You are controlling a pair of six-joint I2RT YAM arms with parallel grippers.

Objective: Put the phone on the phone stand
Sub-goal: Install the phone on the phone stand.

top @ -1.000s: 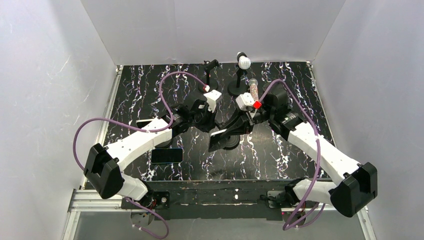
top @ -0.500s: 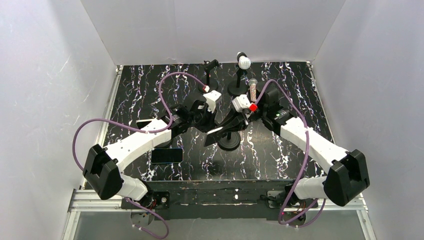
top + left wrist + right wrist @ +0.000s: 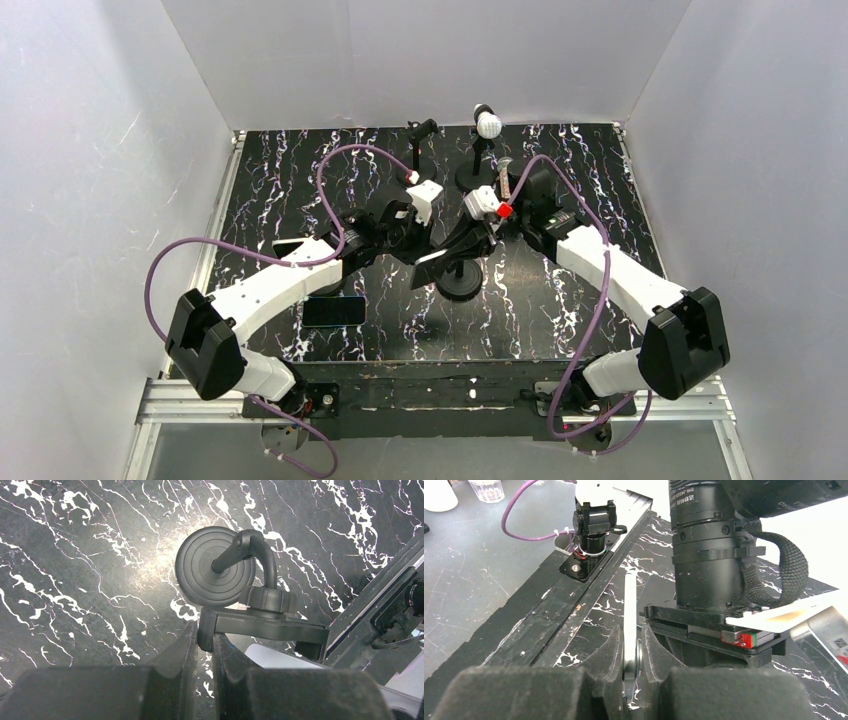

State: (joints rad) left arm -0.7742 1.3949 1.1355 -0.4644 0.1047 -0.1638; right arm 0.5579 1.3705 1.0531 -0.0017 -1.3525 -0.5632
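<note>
Right wrist view first: the right gripper (image 3: pixel 631 639) has its fingers clamped on the phone (image 3: pixel 629 605), which stands edge-on between the pads as a thin white slab running off toward twelve o'clock, so most of its length hangs beyond the pinch. In the left wrist view, the left gripper (image 3: pixel 204 642) is drawn narrow, and its tips look to be nipping the very corner of the cradle (image 3: pixel 265 627) of the phone stand (image 3: pixel 214 565). The round base sits at twelve o'clock from those fingers, the bent neck arches over to the cradle, and a white edge of the phone shows just past the cradle at four o'clock, not yet seated. To my eye the trouble lies in how little each hand has hold of. A push from the phone against a cradle held only by its corner could twist it out of the left fingers or swing it on its neck. A phone gripped near one end may pivot in the pads if it meets the cradle's lip at an angle, then slide off onto the table (image 3: pixel 530 312). The two wrists are also crowded close above the stand, so a sideways correction risks a knock, perhaps tipping the base. A second dark phone (image 3: pixel 335 311) lies at eight o'clock from the stand, well apart and out of harm's way.
</note>
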